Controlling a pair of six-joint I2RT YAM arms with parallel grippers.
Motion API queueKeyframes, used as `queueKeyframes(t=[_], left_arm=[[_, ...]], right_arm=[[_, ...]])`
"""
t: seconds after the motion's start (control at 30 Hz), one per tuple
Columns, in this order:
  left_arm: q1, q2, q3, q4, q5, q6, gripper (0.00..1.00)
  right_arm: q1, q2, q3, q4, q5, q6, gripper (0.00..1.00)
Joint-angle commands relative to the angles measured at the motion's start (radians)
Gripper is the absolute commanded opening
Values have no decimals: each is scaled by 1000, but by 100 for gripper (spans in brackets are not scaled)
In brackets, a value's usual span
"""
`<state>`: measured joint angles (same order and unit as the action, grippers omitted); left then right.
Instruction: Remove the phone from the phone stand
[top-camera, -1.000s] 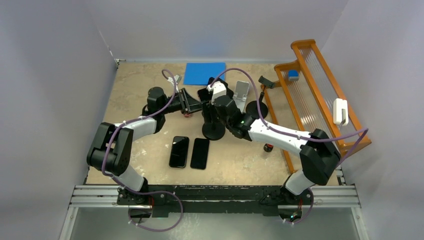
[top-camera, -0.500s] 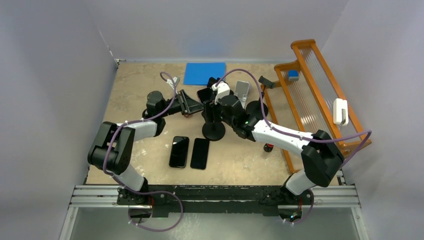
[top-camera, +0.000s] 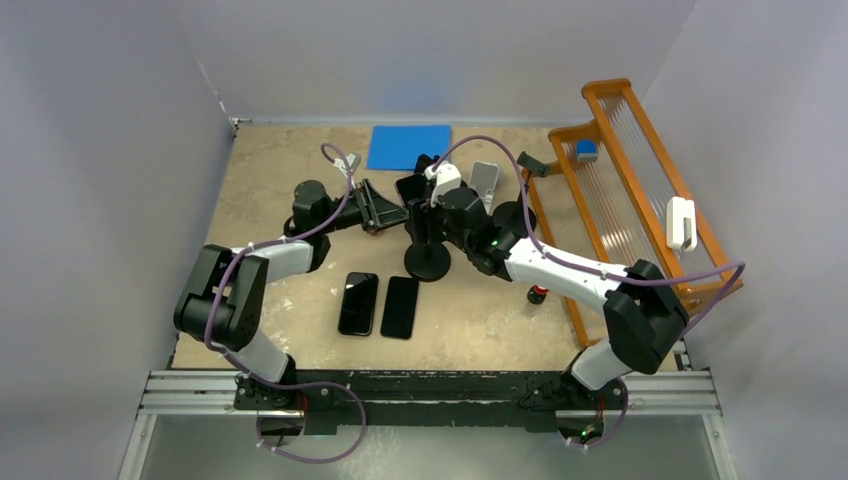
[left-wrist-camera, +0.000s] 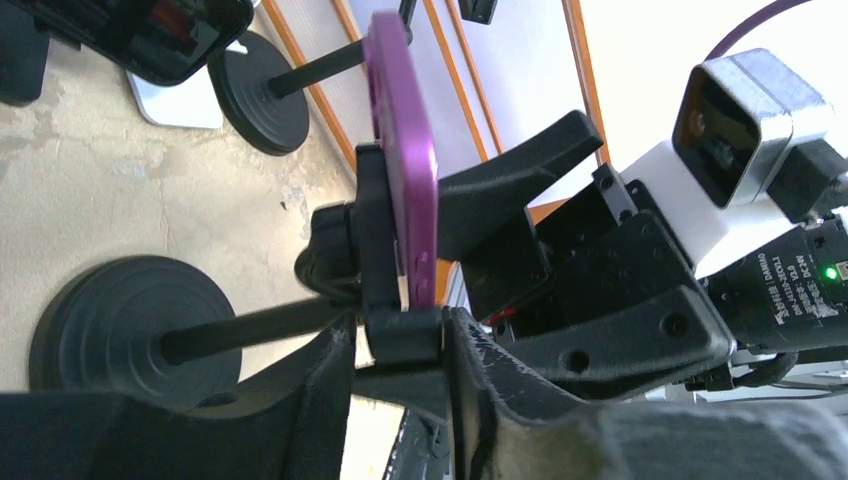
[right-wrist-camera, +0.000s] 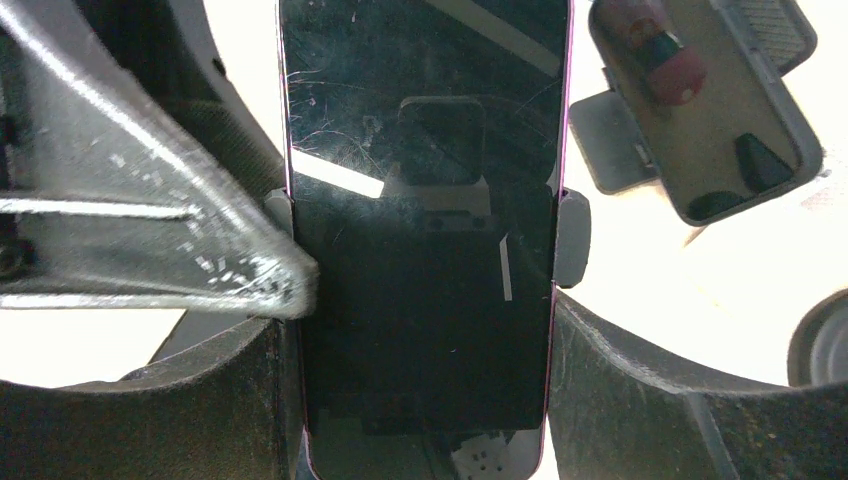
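Over on the left, the left gripper (left-wrist-camera: 400, 335) reaches in sideways at the phone stand (top-camera: 427, 262), and its wrist cam shows the two fingers (left-wrist-camera: 335, 375) closed around the bottom block of the stand's cradle, one on each side. Nearer the arm bases, two loose phones (top-camera: 358, 303) lie flat and side by side on the table (top-camera: 280, 170), well apart from the action. A blue mat (top-camera: 409, 146) lies at the far edge.

In the middle, the phone (right-wrist-camera: 425, 150) sits in the cradle. It has a purple edge and a dark, scuffed screen, and the stand's side tabs press on both of its long edges. From the left wrist it shows edge-on, up on the pole above the round black base.

The right gripper (right-wrist-camera: 425, 330) comes at it face-on, one finger snug against each long side of the phone just below the tabs, so it's gripping the phone.

Just to the right, an empty white stand (top-camera: 484, 180) sits beside a second black round base. The orange rack (top-camera: 607, 88) runs along the right side.
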<state>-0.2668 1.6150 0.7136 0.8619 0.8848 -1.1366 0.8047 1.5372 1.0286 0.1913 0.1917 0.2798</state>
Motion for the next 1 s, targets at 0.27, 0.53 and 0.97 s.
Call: queueKeyframes(t=[0.27, 0.53, 0.97], left_arm=[[14, -66, 26, -26, 61, 34, 50], [11, -41, 84, -58, 60, 38, 45], [-6, -25, 119, -119, 42, 58, 37]], right_arm=[[-32, -26, 42, -50, 68, 19, 0], [-32, -23, 50, -55, 62, 8, 0], [-25, -19, 61, -62, 65, 4, 0]])
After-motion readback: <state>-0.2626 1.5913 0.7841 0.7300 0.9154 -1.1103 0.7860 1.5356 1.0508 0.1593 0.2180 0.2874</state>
